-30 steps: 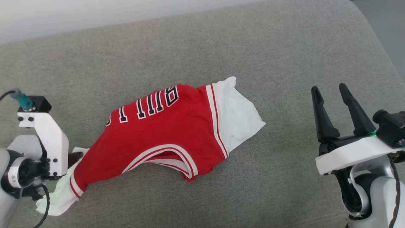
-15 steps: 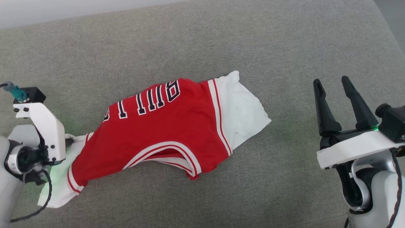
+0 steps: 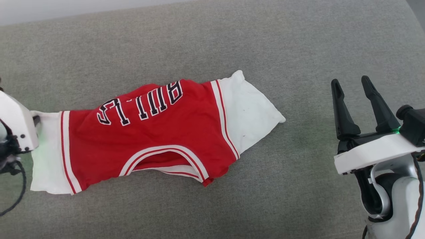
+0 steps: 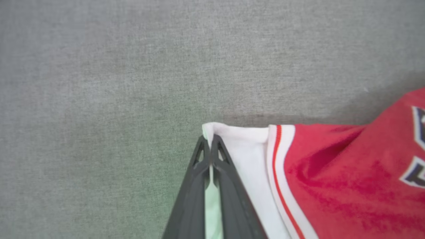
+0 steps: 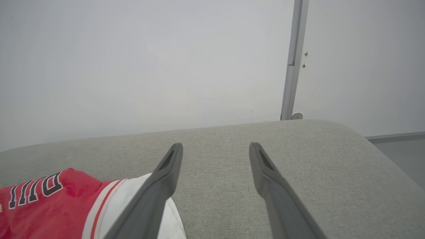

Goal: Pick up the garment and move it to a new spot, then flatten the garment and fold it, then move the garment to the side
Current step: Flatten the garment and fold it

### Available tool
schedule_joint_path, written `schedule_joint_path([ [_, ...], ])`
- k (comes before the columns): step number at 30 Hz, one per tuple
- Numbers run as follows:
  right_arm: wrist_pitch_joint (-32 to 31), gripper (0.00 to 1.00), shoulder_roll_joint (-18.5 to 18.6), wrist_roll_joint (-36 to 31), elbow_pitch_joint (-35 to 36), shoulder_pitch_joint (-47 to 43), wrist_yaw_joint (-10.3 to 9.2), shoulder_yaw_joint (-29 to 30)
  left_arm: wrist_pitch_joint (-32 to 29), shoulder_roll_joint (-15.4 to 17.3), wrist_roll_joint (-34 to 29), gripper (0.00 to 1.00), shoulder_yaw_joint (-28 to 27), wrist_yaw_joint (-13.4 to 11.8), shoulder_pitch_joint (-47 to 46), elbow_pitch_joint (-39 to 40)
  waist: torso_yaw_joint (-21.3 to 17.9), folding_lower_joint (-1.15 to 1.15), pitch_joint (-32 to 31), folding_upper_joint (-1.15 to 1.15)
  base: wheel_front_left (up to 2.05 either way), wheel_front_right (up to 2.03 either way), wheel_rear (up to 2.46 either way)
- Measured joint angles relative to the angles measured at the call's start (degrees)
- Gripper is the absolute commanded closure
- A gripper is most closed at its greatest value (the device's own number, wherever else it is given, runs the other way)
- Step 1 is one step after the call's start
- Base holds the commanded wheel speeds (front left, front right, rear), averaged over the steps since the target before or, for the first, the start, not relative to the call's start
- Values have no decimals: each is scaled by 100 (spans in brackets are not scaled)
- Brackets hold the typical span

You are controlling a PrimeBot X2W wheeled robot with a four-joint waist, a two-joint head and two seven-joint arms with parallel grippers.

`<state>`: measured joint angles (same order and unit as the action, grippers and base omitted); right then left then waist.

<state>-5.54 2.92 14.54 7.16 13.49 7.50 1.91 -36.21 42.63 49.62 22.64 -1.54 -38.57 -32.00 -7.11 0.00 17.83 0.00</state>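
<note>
Pinching the corner of the white sleeve point(image 4: 245, 156) at the robot's left, the left gripper point(image 4: 208, 137) has its jaws closed on the garment point(image 3: 149, 132). The red jersey lies spread across the middle of the grey upholstered cushion point(image 3: 212, 39), lettering side up, neckline toward the robot. Its opposite sleeve point(image 3: 249, 106) points right. Well apart from it, further right, the right gripper point(image 3: 350, 81) hovers over the cushion with fingers spread wide, empty. A white wall point(image 5: 132, 66) stands behind the cushion.
</note>
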Motion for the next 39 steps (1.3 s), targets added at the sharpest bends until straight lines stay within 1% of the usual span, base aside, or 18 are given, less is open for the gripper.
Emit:
schedule_joint_path([
  [1, -2, 0, -1, 0, 2, 2, 0, -8, 25, -42, 18, 38, 12, 22, 2, -42, 14, 0, 2, 0, 0, 0, 0],
  [2, -9, 0, -1, -1, 4, 3, 0, -9, 43, -79, 41, 0, 5, 53, 2, -85, 25, 0, 1, 0, 0, 0, 0],
  [4, -26, 0, 0, -2, 20, 3, 0, -7, 45, -98, 83, 0, -11, 104, -2, -104, 43, 0, 0, 0, 0, 0, 0],
  [6, -52, 0, 0, -19, 31, 3, 0, 0, -109, -89, 149, 0, -18, 140, -7, -112, 67, 0, -9, 0, 0, 0, 0],
  [7, -56, 0, -1, -46, 36, 3, 0, -3, -214, -86, 246, 0, -47, 96, -7, -119, 76, 0, -18, 0, 0, 0, 0],
  [14, -129, 0, 1, -62, 89, -10, 0, -20, -1156, 197, 455, 0, -31, -339, 227, 166, 99, 0, -73, 0, 0, 0, 0],
  [19, -189, 0, 0, -103, 142, -65, 0, -34, -1606, 255, 755, 0, -73, -671, 722, 520, 98, 0, -91, 0, 0, 0, 0],
  [23, -233, 0, 0, -109, 186, -87, 0, -46, -1722, 279, 987, 0, -221, -933, 1035, 850, 96, 0, -79, 0, 0, 0, 0],
  [24, -233, 0, 0, -109, 186, -87, 0, -46, -1722, 279, 987, 0, -221, -933, 1035, 850, 96, 0, -79, 0, 0, 0, 0],
  [25, -252, 0, -1, -123, 208, -94, 0, -49, -1748, 289, 1067, 0, -277, -1062, 1201, 970, 97, 0, -72, 0, 0, 0, 0],
  [27, -263, 0, 1, -146, 213, -94, 0, -55, -1778, 299, 1101, 0, -298, -1118, 1269, 1037, 97, 0, -71, 0, 0, 0, 0],
  [29, -303, 0, 0, -162, 231, -97, 0, -62, -1779, 319, 1141, 0, -324, -1152, 1384, 1188, 100, 0, -68, 0, 0, 0, 0],
  [31, -311, 0, 1, -167, 253, -107, 0, -53, -1548, 305, 1132, 0, -360, -1048, 1456, 1318, 112, 0, -60, 0, 0, 0, 0],
  [33, -355, 0, 0, -183, 261, -107, 0, -59, -1313, 202, 1128, 0, -421, -1028, 1464, 1295, 133, 0, -50, 0, 0, 0, 0],
  [35, -372, 0, 0, -201, 261, -104, 0, -89, -1285, 179, 1080, 0, -347, -946, 1483, 1246, 148, 0, -49, 0, 0, 0, 0],
  [37, -433, 0, 1, -200, 260, -101, 0, -142, -1192, 79, 1040, 0, -322, -921, 1461, 1124, 167, 0, -35, 0, 0, 0, 0],
  [38, -468, 0, 1, -199, 255, -93, 0, -170, -1184, 70, 989, 100, -240, -839, 1427, 1088, 174, 0, -22, 0, 0, 0, 0],
  [39, -506, 0, -1, -209, 252, -83, 0, -198, -1169, 51, 983, 100, -237, -831, 1397, 1004, 186, 0, -9, 0, 0, 0, 0],
])
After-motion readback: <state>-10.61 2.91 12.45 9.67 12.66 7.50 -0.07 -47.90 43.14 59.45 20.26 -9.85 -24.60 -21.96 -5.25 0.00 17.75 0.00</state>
